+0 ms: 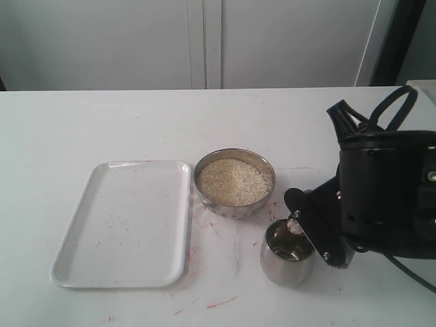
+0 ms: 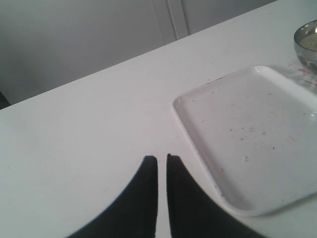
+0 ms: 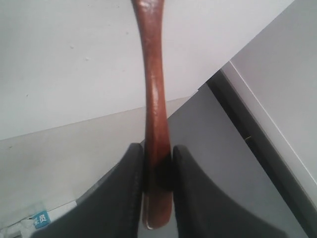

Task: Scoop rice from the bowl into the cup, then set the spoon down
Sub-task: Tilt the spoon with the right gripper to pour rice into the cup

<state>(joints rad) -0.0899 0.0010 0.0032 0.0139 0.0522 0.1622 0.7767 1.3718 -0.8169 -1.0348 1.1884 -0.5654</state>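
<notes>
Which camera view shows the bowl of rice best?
The exterior view: the whole bowl is visible there, with the rice inside it, beside the tray. The left wrist view catches only a piece of the bowl at the picture's edge. The right wrist view does not show it.

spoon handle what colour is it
Glossy reddish-brown wood. The spoon shows best in the right wrist view, clamped in the right gripper.
</notes>
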